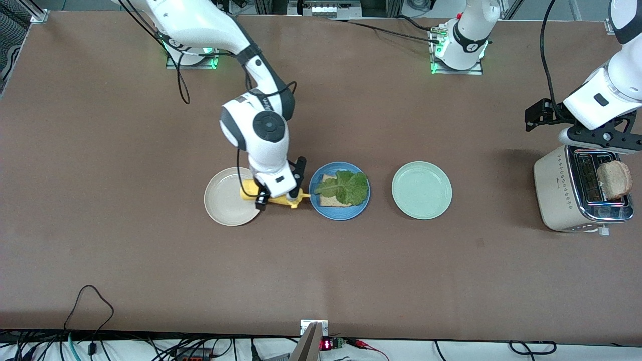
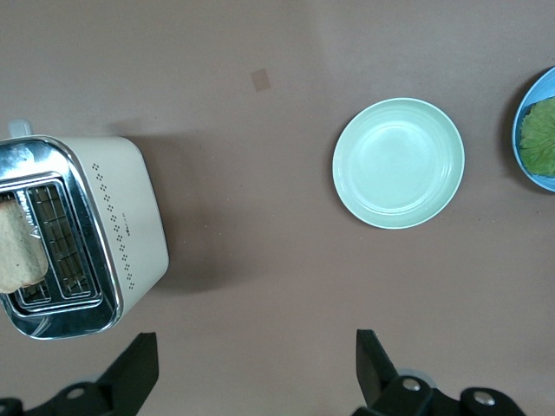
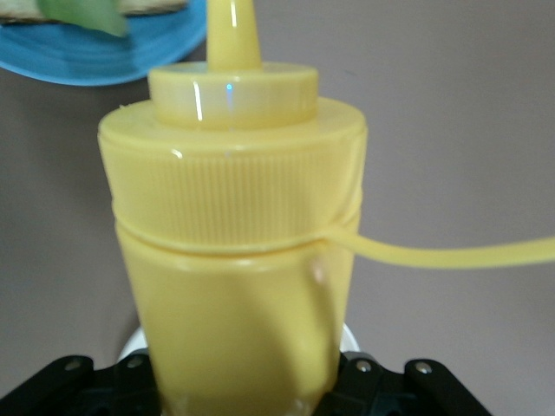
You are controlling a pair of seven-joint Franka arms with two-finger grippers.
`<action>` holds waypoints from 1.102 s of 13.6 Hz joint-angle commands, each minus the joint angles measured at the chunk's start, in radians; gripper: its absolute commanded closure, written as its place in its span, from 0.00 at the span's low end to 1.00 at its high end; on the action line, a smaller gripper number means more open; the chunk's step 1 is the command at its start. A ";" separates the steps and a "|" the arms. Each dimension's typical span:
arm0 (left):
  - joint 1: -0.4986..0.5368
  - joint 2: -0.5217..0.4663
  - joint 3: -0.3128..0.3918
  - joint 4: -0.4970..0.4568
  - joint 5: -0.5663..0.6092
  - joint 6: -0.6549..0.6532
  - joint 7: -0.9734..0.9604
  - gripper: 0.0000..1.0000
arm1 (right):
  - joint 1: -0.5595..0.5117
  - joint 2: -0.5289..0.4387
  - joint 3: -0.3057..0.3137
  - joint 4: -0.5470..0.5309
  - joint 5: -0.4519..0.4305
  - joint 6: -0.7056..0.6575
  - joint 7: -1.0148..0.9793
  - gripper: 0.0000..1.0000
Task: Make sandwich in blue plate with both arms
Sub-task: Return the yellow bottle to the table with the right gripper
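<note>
Brown worktop (image 1: 150,260), seen from above: you find the blue plate (image 1: 326,213) at its middle, between a beige plate (image 1: 223,200) and a pale green plate (image 1: 422,190). On it lies the unfinished sandwich (image 1: 341,189), one bread slice under a lettuce leaf. The right claw (image 1: 277,198) holds a yellow squeeze bottle (image 3: 234,286) tipped on its side, nozzle at the blue plate's rim. The left claw (image 2: 251,373) hangs spread wide and empty over the worktop beside the toaster (image 1: 572,193), where the second slice (image 1: 615,179) stands. Judge that slice light, stiff and crumbly; take it by its raised crust edge. Open room surrounds both arms.
</note>
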 commanded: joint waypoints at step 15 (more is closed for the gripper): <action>0.452 0.438 0.014 0.216 0.156 0.186 0.499 0.00 | -0.877 -0.275 0.123 -0.162 0.719 -0.421 -1.421 1.00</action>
